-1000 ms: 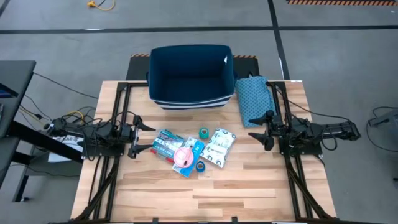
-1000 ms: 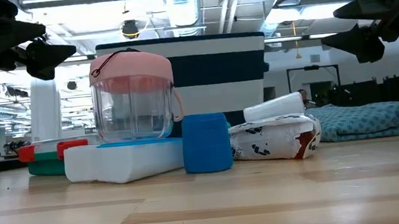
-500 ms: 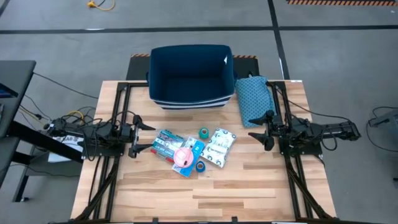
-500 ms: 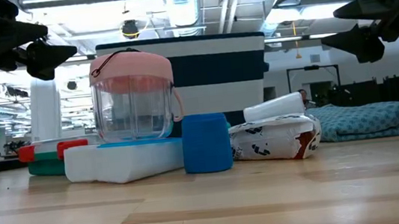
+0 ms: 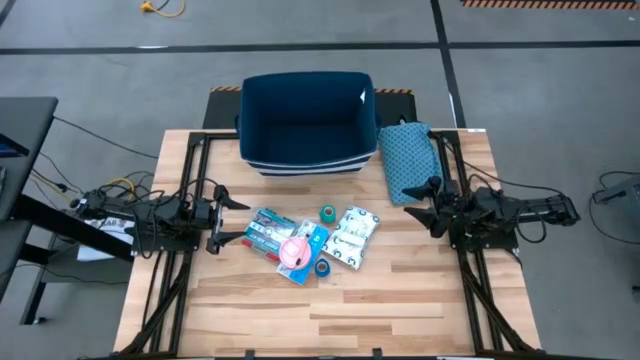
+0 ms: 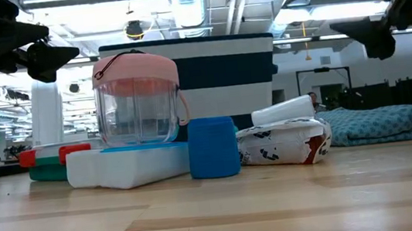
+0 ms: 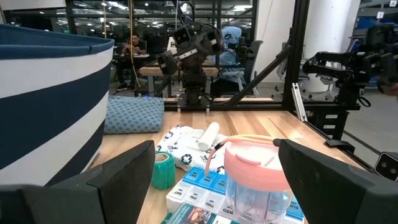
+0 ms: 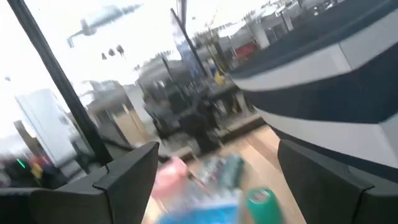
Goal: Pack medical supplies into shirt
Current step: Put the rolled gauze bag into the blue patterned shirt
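The supplies are being kept in a little cluster mid-surface [image 5: 400, 300], just in front of the navy bin [image 5: 307, 120]; flat boxes [image 5: 268, 232] are lying on the left with the pink disc [image 5: 295, 253] sitting on top of them, which in the low view turns out to be the lid of a clear cup; the teal roll [image 5: 328, 213] is sitting between boxes and white pouch [image 5: 352, 236], the blue roll [image 5: 322, 267] nearest the front edge; the shirt [image 5: 404, 160], a folded blue-patterned bundle, is being left beside the bin's right side, only a small gap from the white pouch.

The left tool [image 5: 226, 216] is being held just left of the boxes, fingers spread, gripping nothing; the right tool [image 5: 424, 201] is hanging over the shirt's front end, also spread and empty; the right wrist view is being smeared by blur, so not much is readable there.
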